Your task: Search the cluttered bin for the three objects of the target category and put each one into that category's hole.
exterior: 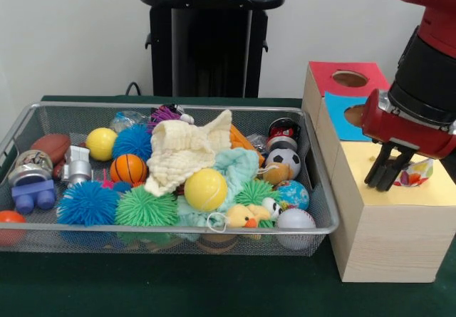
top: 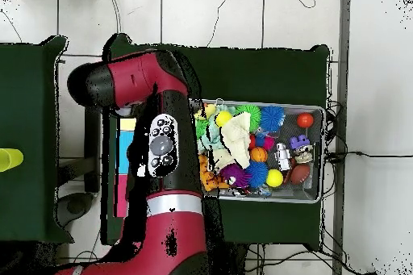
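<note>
My gripper (exterior: pixel 387 177) hangs over the yellow top (exterior: pixel 360 164) of the wooden sorting box (exterior: pixel 385 238), to the right of the bin. Its fingers look shut, with nothing between them. A small multicoloured toy (exterior: pixel 420 172) lies on the yellow top, just right of the fingertips. The box's red panel (exterior: pixel 324 75) and blue panel (exterior: pixel 335 110) each have a round hole. The wire bin (exterior: pixel 178 229) holds a yellow ball (exterior: pixel 205 189), a basketball (exterior: pixel 128 168), a soccer ball (exterior: pixel 283 162) and a rubber duck (exterior: pixel 242 216). In the overhead view the arm (top: pixel 165 151) hides the gripper.
A cream cloth (exterior: pixel 187 149) lies across the middle of the pile. Blue (exterior: pixel 87 201) and green (exterior: pixel 145 206) spiky balls sit near the front rim, a brown football (exterior: pixel 51 146) at the left. From above, the bin (top: pixel 316 199) lies right of the arm.
</note>
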